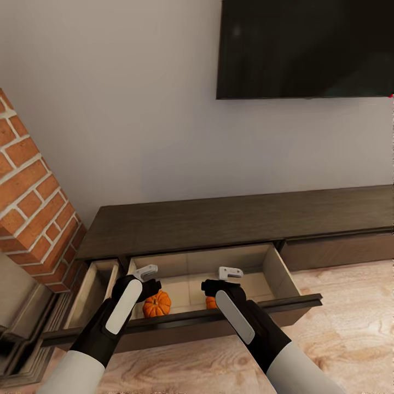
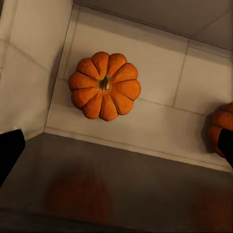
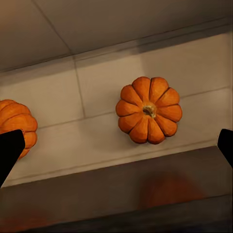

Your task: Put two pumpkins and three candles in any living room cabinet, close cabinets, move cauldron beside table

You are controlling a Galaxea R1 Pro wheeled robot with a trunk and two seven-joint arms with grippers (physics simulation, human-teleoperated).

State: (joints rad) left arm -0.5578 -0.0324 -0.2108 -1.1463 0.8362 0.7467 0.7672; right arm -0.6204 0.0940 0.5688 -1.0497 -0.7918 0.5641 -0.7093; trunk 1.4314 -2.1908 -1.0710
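Both pumpkins lie on the pale floor of the open middle drawer (image 1: 276, 273) of the cabinet (image 1: 230, 221), apart from each other; the left pumpkin (image 1: 157, 305) sits near the drawer front, and the right pumpkin (image 1: 211, 302) is largely hidden behind the right arm in the head view. The left gripper (image 1: 146, 279) hangs above the left pumpkin, and the right gripper (image 1: 221, 280) hangs above the right pumpkin; each wrist view looks straight down on its own pumpkin, with only dark finger edges at the frame borders, which suggests wide-spread fingers holding nothing. Judged status: the pumpkin step appears complete, since both rest inside the drawer and neither is gripped. Remaining work: the middle drawer stands pulled out; a narrower compartment (image 1: 93, 295) beside the brick fireplace (image 1: 33, 208) also looks open, though the view there is poor; both need closing. Three candles are still to be stored, and the cauldron is still to be set next to a table; the drawer floor visible here holds no candle.
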